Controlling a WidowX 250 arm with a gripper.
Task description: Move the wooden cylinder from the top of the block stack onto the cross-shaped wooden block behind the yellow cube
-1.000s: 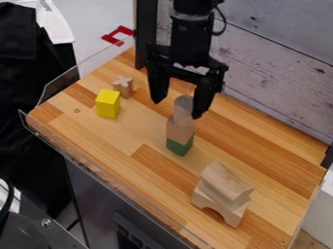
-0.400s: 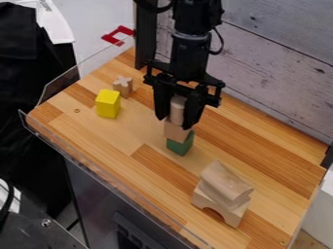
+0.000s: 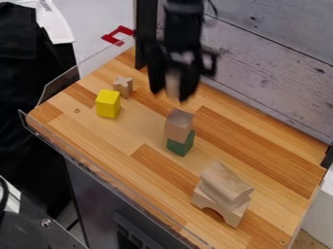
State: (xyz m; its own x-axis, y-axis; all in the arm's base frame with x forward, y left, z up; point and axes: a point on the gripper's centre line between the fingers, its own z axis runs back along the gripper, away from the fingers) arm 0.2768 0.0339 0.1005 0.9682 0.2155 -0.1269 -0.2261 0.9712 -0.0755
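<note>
The black gripper (image 3: 173, 92) hangs over the upper middle of the wooden table, shut on a light wooden cylinder (image 3: 172, 84). Below it and slightly right, clear of the cylinder, a plain wooden block (image 3: 178, 125) rests on a green block (image 3: 181, 144). To the gripper's left are a yellow block (image 3: 108, 103) and a small cross-shaped wooden piece (image 3: 123, 86). Nearer the front right, a rounded wooden piece (image 3: 224, 181) sits on top of a wooden arch block (image 3: 219, 206).
A low clear guard (image 3: 60, 87) runs along the table's left and front edges. The wooden plank wall (image 3: 273, 73) rises behind the table (image 3: 123, 168), and a dark post (image 3: 145, 34) stands at its back left. A red bracket (image 3: 118, 35) lies beyond the left edge.
The open gripper came down around the cylinder and shut on it. It has since lifted the cylinder off the wooden block, up and slightly left; the two lower blocks stay stacked.
</note>
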